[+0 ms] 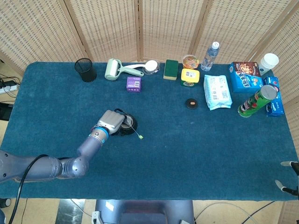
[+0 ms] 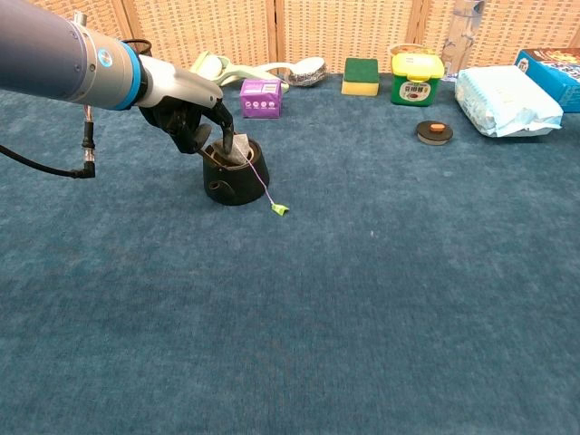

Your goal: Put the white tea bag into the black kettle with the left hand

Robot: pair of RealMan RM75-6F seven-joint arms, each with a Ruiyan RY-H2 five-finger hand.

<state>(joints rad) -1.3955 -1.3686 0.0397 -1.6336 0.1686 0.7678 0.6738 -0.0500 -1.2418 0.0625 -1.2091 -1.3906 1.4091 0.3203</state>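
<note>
The small black kettle sits on the blue cloth, left of centre, also seen from the head view. The white tea bag stands in the kettle's mouth, its top still above the rim. Its string runs down the kettle's side to a green tag lying on the cloth. My left hand is over the kettle from the left, with one fingertip pressing on the bag's upper edge. From above, the left hand covers much of the kettle. My right hand shows only at the bottom right corner, fingers apart and holding nothing.
Along the far edge stand a black mesh cup, a lint roller, a purple box, a green sponge, a yellow jar and a water bottle. A wipes pack, snack boxes and a chip can sit right.
</note>
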